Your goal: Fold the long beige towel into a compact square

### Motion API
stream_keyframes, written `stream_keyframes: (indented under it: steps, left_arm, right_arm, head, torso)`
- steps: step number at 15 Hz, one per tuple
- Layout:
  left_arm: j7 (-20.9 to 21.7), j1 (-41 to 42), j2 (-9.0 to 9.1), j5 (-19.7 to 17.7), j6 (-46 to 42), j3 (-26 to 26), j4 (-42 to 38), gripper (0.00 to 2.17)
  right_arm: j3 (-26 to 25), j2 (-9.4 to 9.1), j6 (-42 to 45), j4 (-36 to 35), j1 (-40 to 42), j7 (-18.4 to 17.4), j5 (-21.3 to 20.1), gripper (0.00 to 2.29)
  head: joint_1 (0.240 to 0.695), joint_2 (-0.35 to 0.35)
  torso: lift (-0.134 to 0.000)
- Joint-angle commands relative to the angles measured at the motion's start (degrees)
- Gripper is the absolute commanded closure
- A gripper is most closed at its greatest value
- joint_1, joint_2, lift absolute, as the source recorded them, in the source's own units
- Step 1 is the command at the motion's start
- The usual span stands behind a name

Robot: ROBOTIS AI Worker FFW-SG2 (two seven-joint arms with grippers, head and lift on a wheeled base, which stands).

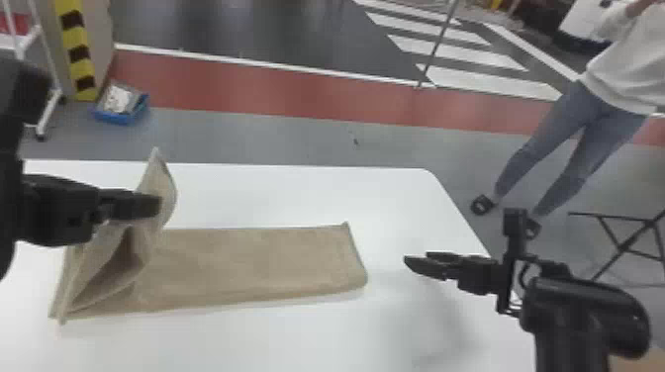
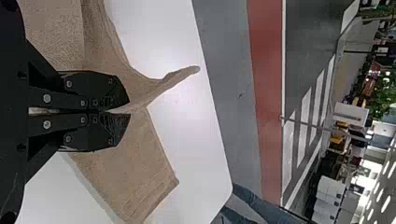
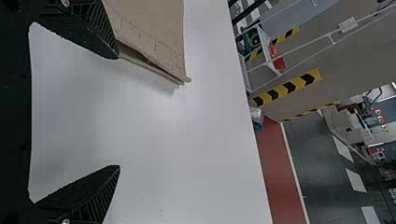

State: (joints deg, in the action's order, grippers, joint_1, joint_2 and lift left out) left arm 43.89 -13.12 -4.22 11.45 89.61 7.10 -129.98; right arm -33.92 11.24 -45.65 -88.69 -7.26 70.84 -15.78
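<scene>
A hand could slip along the table (image 1: 297,198) beyond the towel (image 1: 247,262), or through the gap between its flat end and the right gripper (image 1: 418,257). Over left, the raised fold (image 1: 166,180) and left gripper (image 1: 157,206) block the way.

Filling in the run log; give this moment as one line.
left hand: shut on towel, left part raised | towel's right part: flat on table | right hand: open, empty

white table (image 1: 297,198), grey floor (image 1: 237,133), red stripe (image 1: 277,99)
</scene>
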Motion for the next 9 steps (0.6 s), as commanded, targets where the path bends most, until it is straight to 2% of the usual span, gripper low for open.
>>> stream_keyframes:
  steps: [1,3,4,5,7,8,9]
  left_arm:
    - [1.81,-0.42,-3.77,-0.72,0.42,-6.58,0.69,1.95]
    - [5.41,-0.07,-7.47,-1.86,0.42,-12.11,2.89,1.95]
    - [7.44,0.55,-8.87,-2.04,0.42,-15.89,5.26,1.95]
    - [8.84,0.99,-9.84,-2.04,-1.76,-18.62,7.81,1.95]
    - [10.69,2.22,-11.95,-2.13,-11.78,-23.89,14.49,1.95]
    - [9.81,3.01,-12.04,-2.04,-17.05,-25.65,17.39,1.77]
    - [9.28,3.89,-12.12,-1.69,-23.03,-27.06,19.76,1.2]
  right_arm:
    - [-0.01,0.01,0.16,0.0,0.32,0.0,-0.04,0.03]
    - [-0.01,0.1,0.16,0.0,0.32,0.0,-0.04,0.03]
    - [0.17,0.01,0.16,0.0,0.32,-0.09,-0.04,0.03]
    - [0.34,0.01,0.16,0.0,0.32,0.0,-0.04,0.03]
    - [0.43,0.01,0.34,0.0,0.32,0.0,0.05,0.03]
    - [0.43,0.1,0.34,0.0,0.32,0.0,0.05,0.03]
    - [0.52,0.1,0.51,0.0,0.32,0.0,0.05,0.03]
  head:
    - [0.695,-0.345]
    - [0.695,-0.313]
    - [0.695,-0.265]
    - [0.695,-0.245]
    - [0.695,-0.197]
    - [0.695,-0.141]
    - [0.695,-0.112]
  torso:
    - [-0.124]
    - [-0.124]
    - [-0.124]
    - [-0.124]
    - [-0.124]
    - [-0.124]
    - [-0.124]
